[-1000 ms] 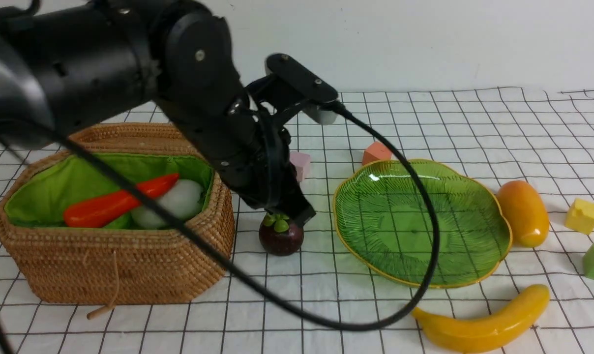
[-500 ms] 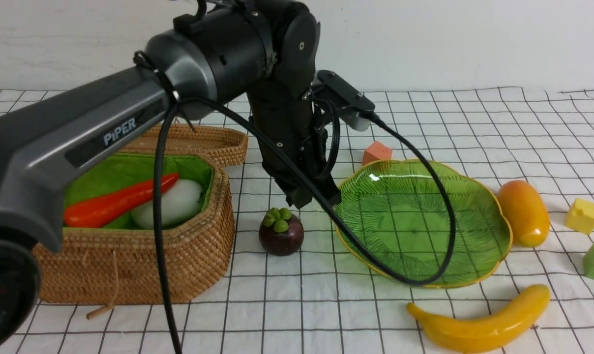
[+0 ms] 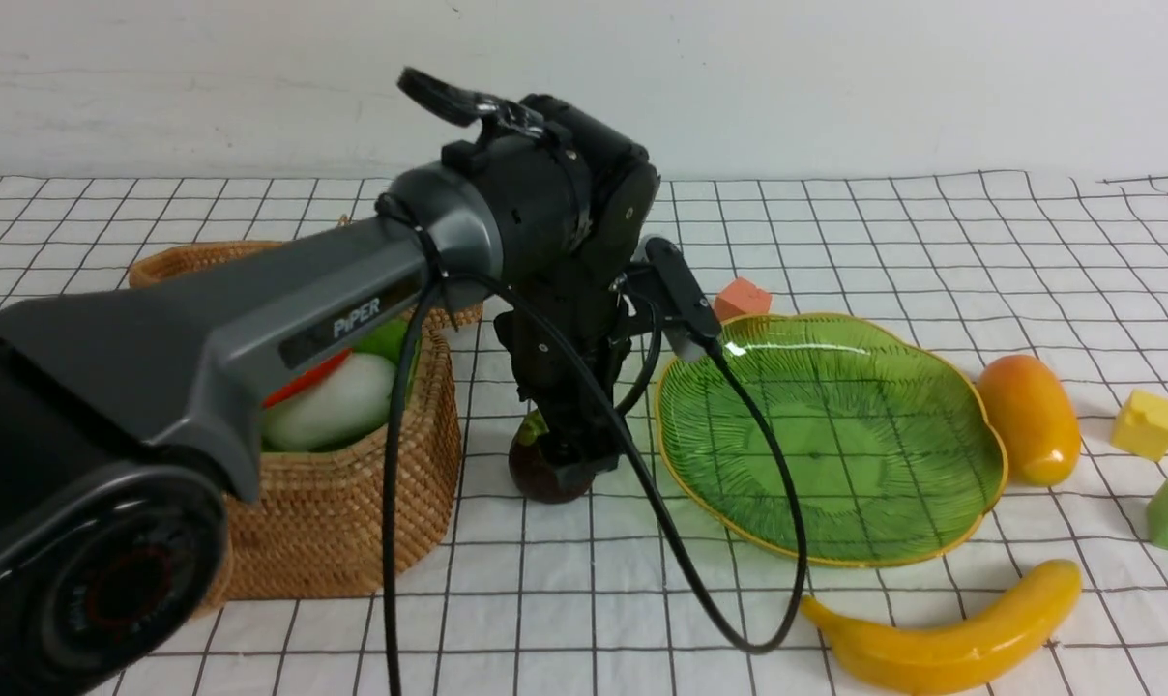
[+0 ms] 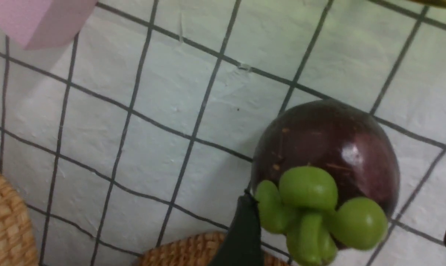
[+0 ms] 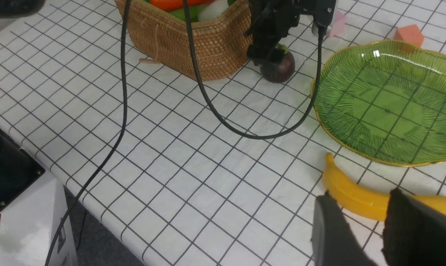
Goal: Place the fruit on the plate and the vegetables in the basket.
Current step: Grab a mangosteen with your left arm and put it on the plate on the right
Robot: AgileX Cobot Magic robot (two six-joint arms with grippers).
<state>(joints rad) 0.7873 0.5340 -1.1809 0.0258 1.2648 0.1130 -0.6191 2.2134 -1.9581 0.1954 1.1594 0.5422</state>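
Mangosteen (image 4: 326, 144) sits on the bench (image 3: 584, 599) between basket (image 3: 333, 522) and plate (image 3: 835, 435); we see the left fingers (image 4: 241, 236) spread wide astride it, gripping nothing. Half a second ago they hovered higher, beside the plate's rim. Right fingers (image 5: 330, 232) stand slightly parted, empty

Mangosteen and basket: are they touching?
Apart. The front view shows a strip of checked cloth between the mangosteen and the basket wall.
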